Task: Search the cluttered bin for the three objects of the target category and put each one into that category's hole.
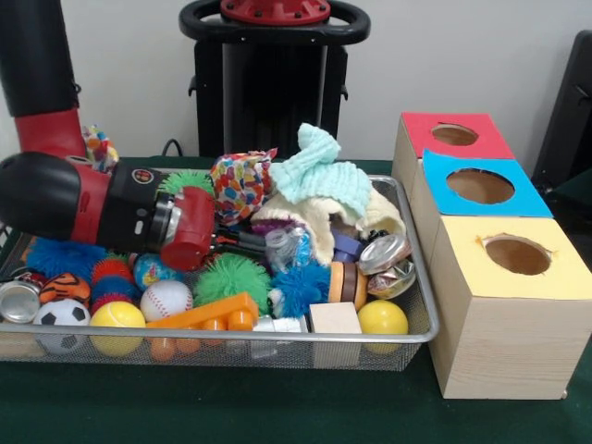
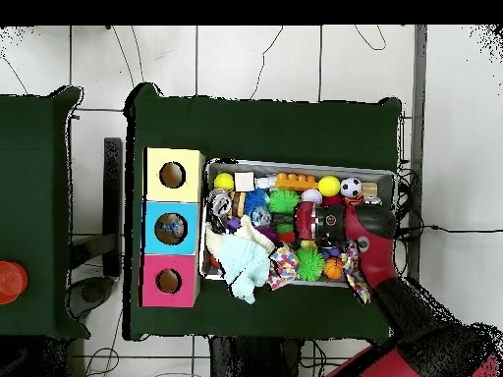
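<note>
A dark green table (image 1: 277, 416) carries everything. On it the wide silver wire-mesh bin (image 1: 407, 338) sits beside three wooden boxes, each with one round hole: a yellow-topped box (image 1: 518, 277), a blue-topped box (image 1: 481, 190) and a red-topped box (image 1: 453, 136). The red and black arm (image 1: 65, 199) reaches sideways low over the bin; its gripper (image 1: 242, 243) points into the middle of the heap, and whether its fingers are apart or closed on anything cannot be told.

Two shiny metal cans show: one silver can (image 1: 18, 301) at the bin's left end, touching a black-and-white soccer ball (image 1: 57, 319), and one can with a pull tab (image 1: 385, 253) near the boxes. A third is not visible. Two yellow balls (image 1: 383, 318), a white baseball (image 1: 166, 300), a green spiky ball (image 1: 233, 277), a mint knitted cloth (image 1: 324, 176), an orange plastic brick (image 1: 203, 314) and a wooden cube (image 1: 334, 319) crowd around them.
</note>
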Robot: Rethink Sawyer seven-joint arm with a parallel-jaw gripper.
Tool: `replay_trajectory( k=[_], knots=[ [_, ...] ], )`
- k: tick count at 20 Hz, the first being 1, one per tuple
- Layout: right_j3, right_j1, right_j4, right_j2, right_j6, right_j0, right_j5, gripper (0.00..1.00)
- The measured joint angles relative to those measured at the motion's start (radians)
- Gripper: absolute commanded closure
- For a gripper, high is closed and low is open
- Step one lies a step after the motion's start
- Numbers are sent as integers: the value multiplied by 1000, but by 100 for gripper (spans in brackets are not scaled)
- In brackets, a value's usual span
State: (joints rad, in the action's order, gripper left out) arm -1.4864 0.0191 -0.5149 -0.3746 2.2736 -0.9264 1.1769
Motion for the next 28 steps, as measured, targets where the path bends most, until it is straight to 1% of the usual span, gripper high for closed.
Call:
replay_trajectory(
  k=[4,9,16,21,28],
  knots=[
    [-43,-12,-24,-16,0,-6,24,100],
    [-103,-5,-57,-43,0,-23,50,100],
    [-160,-1,-57,-64,0,-21,52,100],
    [-179,-1,-57,-75,0,-17,52,100],
    [-176,-8,-57,-76,0,-4,52,100]
  ],
)
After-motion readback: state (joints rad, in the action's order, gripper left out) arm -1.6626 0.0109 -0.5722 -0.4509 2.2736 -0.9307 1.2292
